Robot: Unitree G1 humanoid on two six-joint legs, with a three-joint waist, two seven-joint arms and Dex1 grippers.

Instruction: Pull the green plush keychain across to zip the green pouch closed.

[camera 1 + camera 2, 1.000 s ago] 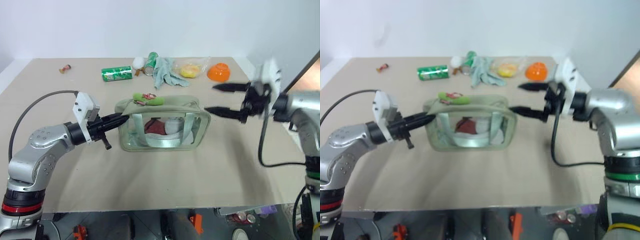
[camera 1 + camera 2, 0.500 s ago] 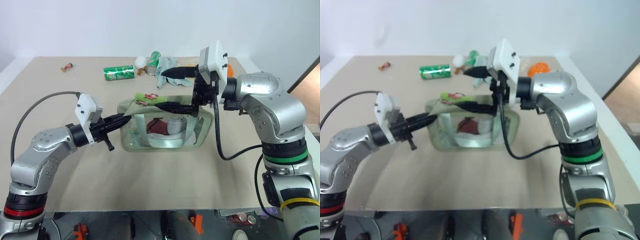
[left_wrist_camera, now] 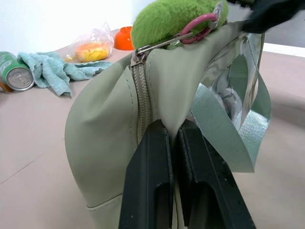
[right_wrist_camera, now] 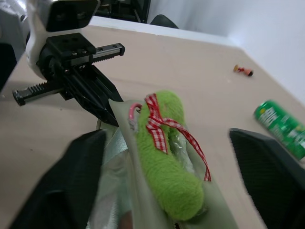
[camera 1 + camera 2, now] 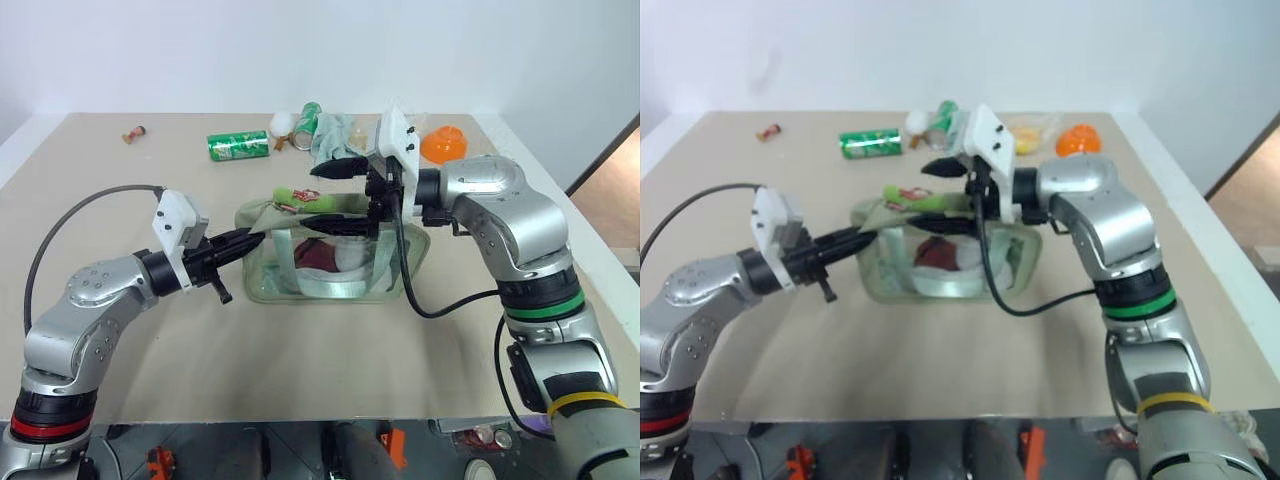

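Observation:
The green pouch [image 5: 330, 262] stands mid-table, its clear side showing things inside. On its top at the left end lies the green plush keychain [image 5: 300, 198], a fuzzy charm with a red checked ribbon [image 4: 159, 125], clipped by a pink ring to the zipper pull [image 3: 157, 45]. My left gripper [image 5: 252, 239] is shut on the fabric of the pouch's left end [image 3: 109, 119], just below the zipper. My right gripper [image 4: 164, 135] reaches in from the right, open, with one finger [image 4: 78, 176] on each side of the keychain and not touching it.
At the back of the table lie a green soda can [image 5: 235, 146], a pale cloth [image 5: 328, 140], a second can [image 5: 306, 116], a white ball [image 5: 278, 124], an orange bowl [image 5: 443, 146] and a small figure [image 5: 132, 133]. The near table is bare.
My right arm has swung in from the right side of the table to over the pouch, its fingers now straddling the keychain and somewhat narrower. The left gripper keeps its hold.

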